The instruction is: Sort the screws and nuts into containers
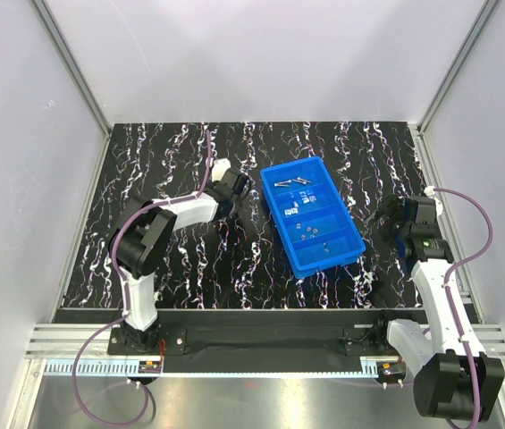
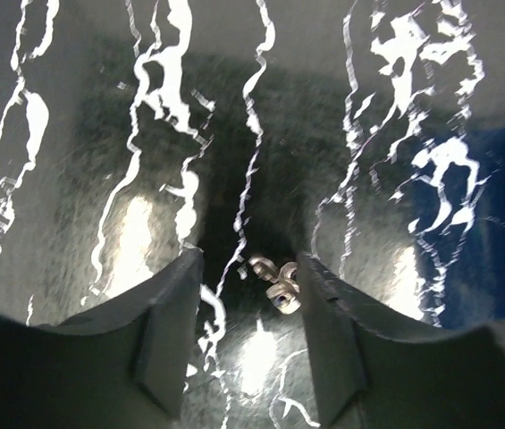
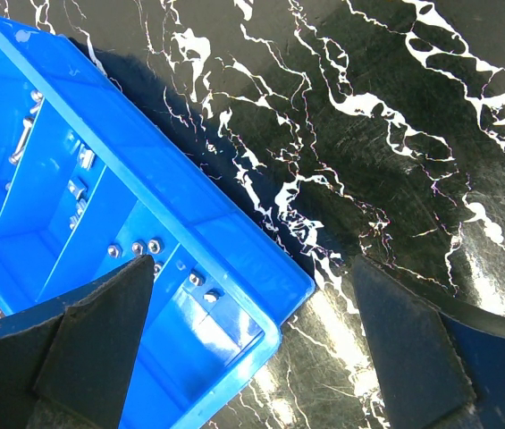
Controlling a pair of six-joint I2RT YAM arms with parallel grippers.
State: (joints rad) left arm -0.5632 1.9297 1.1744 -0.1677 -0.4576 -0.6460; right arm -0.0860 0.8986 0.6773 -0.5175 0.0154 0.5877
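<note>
Left gripper [image 2: 250, 268]: jaws partly apart, low over the table [image 2: 100, 134]. Nuts [image 2: 277, 284] lie on the table between the fingers, close against one, not clamped. Right gripper [image 3: 252, 268]: jaws wide, empty, straddling the tray [image 3: 189, 192] rim. Screws [image 1: 292, 181] lie in the tray's far compartment.

Right claw [image 3: 252, 268] spread wide. One finger [image 3: 91, 349] hangs over blue tray [image 3: 216, 219], other finger [image 3: 413, 357] over bare bench [image 3: 395, 152]; tray's near corner lies between them. Bench black, veined white, glare patches near tray corner. Tray runs diagonally, split by cross walls. Slender screws [image 3: 21, 138] in farthest section. Squarish nuts [image 3: 80, 174] in next. More nuts, rounder, in sections nearer claw. Shadow along tray's long outer wall.
</note>
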